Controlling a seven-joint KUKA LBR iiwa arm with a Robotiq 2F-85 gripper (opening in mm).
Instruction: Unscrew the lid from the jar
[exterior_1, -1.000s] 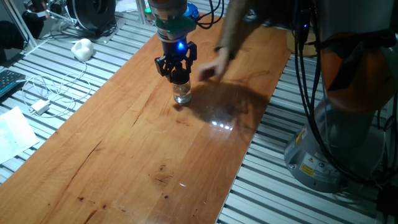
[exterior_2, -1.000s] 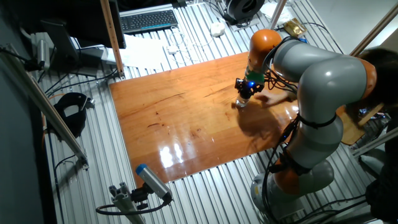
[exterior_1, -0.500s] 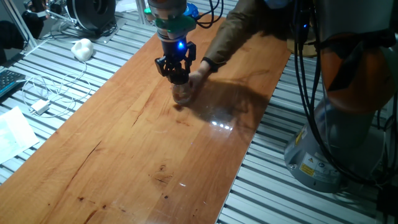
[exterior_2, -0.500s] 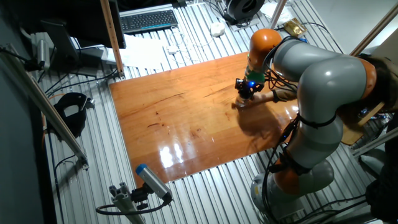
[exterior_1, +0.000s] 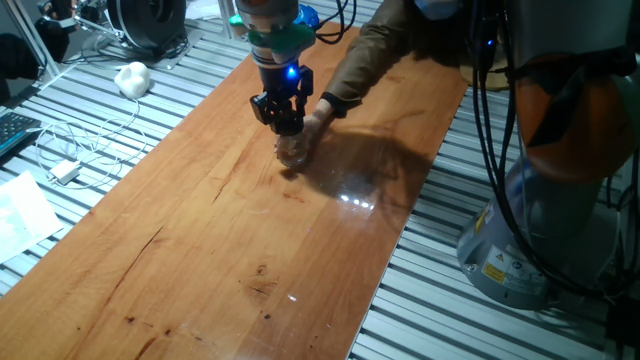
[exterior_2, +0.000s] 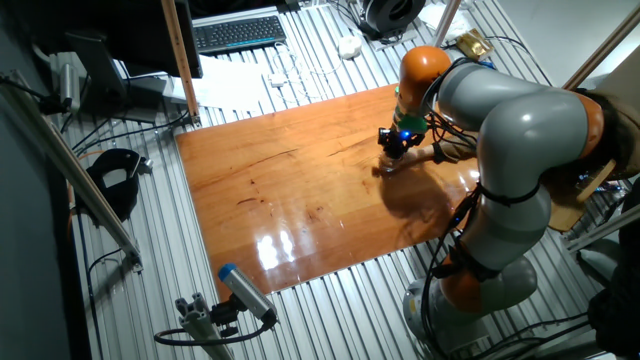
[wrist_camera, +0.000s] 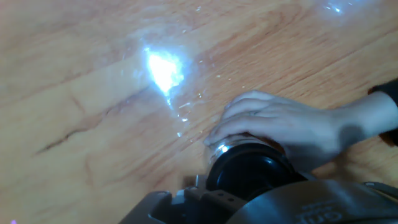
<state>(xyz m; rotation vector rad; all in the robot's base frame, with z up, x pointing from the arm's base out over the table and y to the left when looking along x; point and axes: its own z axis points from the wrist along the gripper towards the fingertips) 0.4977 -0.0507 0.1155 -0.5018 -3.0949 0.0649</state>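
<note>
The small clear glass jar (exterior_1: 293, 152) stands upright on the wooden table (exterior_1: 200, 260), also seen as the jar (exterior_2: 387, 166) in the other fixed view. Its black lid (wrist_camera: 249, 171) sits on top, directly under my gripper (exterior_1: 284, 120), which comes straight down and looks shut on the lid. A person's hand (wrist_camera: 280, 127) is wrapped around the jar from the right, with the fingers (exterior_1: 316, 124) against the glass. In the hand view, the jar's body is mostly hidden by the lid and the hand.
The person's sleeved arm (exterior_1: 385, 45) reaches in from the far right across the table. A white lump (exterior_1: 132, 78) and a cable with an adapter (exterior_1: 65, 172) lie on the metal slats to the left. My arm's base (exterior_1: 560, 200) stands at the right.
The person's hand came in from the right and closed around the jar. My gripper stayed over the lid and appears to have closed slightly.
</note>
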